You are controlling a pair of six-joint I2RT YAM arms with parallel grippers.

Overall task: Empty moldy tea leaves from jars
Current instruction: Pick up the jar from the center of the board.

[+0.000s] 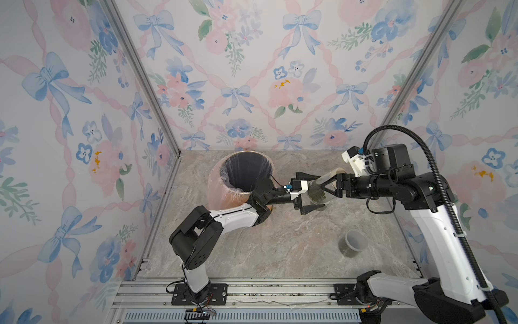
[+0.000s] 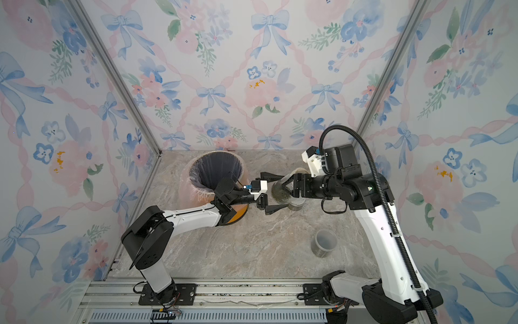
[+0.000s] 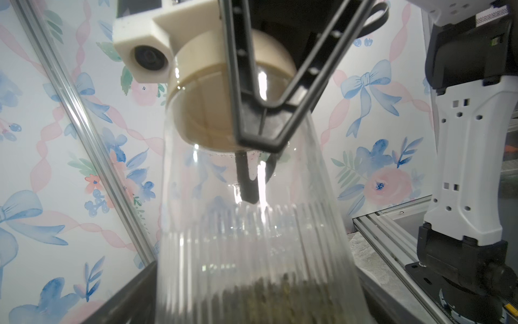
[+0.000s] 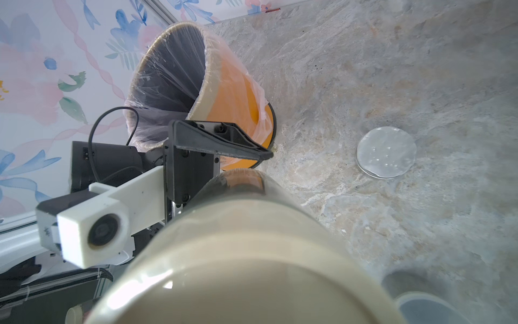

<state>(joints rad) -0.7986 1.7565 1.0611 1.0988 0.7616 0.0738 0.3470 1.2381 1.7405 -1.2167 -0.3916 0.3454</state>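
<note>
Tea leaves: in both top views I see them as a dark olive mass (image 1: 316,196) in the low end of the held jar (image 1: 318,185), mid-table, just right of the orange bin (image 1: 217,193)
Right claw, top views: my right gripper (image 1: 322,187) is clamped across that jar below its beige lid (image 1: 337,170) and carries it tilted, clear of the table (image 1: 280,246)
Left claw, top views: my left gripper (image 1: 323,192) stands wide, with one finger on the far side and one on the near side of the jar's base end. I see a gap at each, and it has hold of nothing
Other things, top views: an open grey jar (image 1: 352,243) stands near right, well apart. In a top view a round pale lid lies flat just under the held one
Left wrist: I look up the ribbed glass (image 3: 252,238). The leaves (image 3: 266,294) are heaped at the low end and the beige lid (image 3: 201,117) plugs the high end. One black finger (image 3: 260,123) of the right claw presses the wall below the lid, and its partner shows through the glass on the opposite side
Right wrist: the beige lid (image 4: 238,266) fills the foreground. Beyond it, one left finger (image 4: 221,143) stands apart from the jar, with the lined bin (image 4: 229,95) behind. A round pale lid (image 4: 386,152) lies toward the near side, and a blurred jar rim (image 4: 426,304) sits at the frame edge. I cannot tell which jar either belongs to
</note>
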